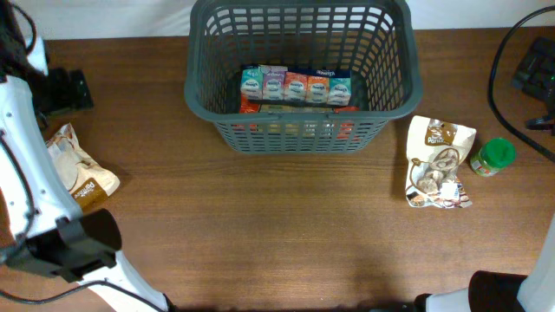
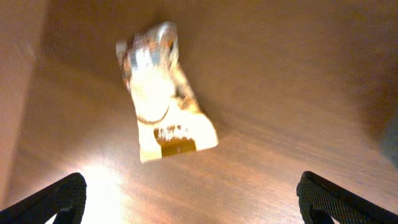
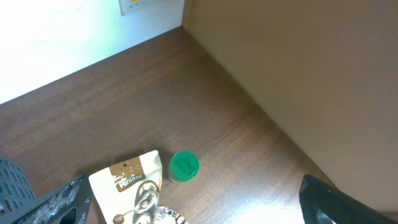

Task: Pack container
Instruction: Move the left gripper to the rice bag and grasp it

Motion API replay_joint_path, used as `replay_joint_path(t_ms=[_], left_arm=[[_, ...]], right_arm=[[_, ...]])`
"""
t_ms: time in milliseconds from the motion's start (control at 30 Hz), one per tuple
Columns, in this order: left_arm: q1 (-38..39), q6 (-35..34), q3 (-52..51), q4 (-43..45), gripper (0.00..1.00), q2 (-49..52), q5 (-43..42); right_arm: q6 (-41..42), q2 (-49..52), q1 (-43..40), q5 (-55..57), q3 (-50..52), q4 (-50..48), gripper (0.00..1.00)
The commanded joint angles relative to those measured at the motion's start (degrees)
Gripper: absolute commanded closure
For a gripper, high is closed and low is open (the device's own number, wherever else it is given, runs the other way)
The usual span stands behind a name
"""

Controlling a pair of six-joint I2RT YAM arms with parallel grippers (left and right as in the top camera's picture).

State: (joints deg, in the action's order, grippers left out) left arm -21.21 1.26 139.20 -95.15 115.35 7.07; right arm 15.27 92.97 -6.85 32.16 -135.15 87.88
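The dark grey lattice basket [image 1: 381,82] stands upright at the far centre of the worktop [image 1: 277,225], holding boxes [image 1: 295,87].

Snack pouch [image 2: 163,93] blurred, glare-washed; basket [image 1: 299,134] far rim cut off

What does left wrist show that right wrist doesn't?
Only left wrist: a tan-and-white snack pouch lying on the wood ahead of the left pincer.
Only right wrist: a green-lidded jar, a pretzel-print pouch beside it, a corner of the container at lower left, and the white wall.
Both: the brown table, and the view's own dark fingertips wide apart at the bottom corners. The right pincer, like the left, holds nothing.
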Motion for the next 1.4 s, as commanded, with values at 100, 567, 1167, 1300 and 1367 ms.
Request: replay_joint_path(t_ms=[100,567,1167,1300,1367], left_arm=[[-6.6,-8.3,-19.3,12.0,0.01,4.3,-3.1],[-14.8,-1.2,-39.7,33.1,0.01,6.5,-8.0],[-15.0,-0.7,-46.8,44.9,0.00,6.6,-7.6],[-15.0,-0.8,-47.0,45.5,0.00,6.6,-5.5],[-15.3,-0.8,-47.2,45.6,0.00,6.8,-5.2]], right_arm=[[0.7,0.0,0.3,1.5,-0.1,-0.1,0.01],[0.7,0.0,0.3,1.5,-0.1,-0.2,0.01],[0.7,0.0,0.3,1.5,-0.1,-0.1,0.01],[0.7,0.0,0.3,1.5,-0.1,-0.1,0.01],[0.7,0.0,0.3,1.5,-0.1,-0.1,0.01]])
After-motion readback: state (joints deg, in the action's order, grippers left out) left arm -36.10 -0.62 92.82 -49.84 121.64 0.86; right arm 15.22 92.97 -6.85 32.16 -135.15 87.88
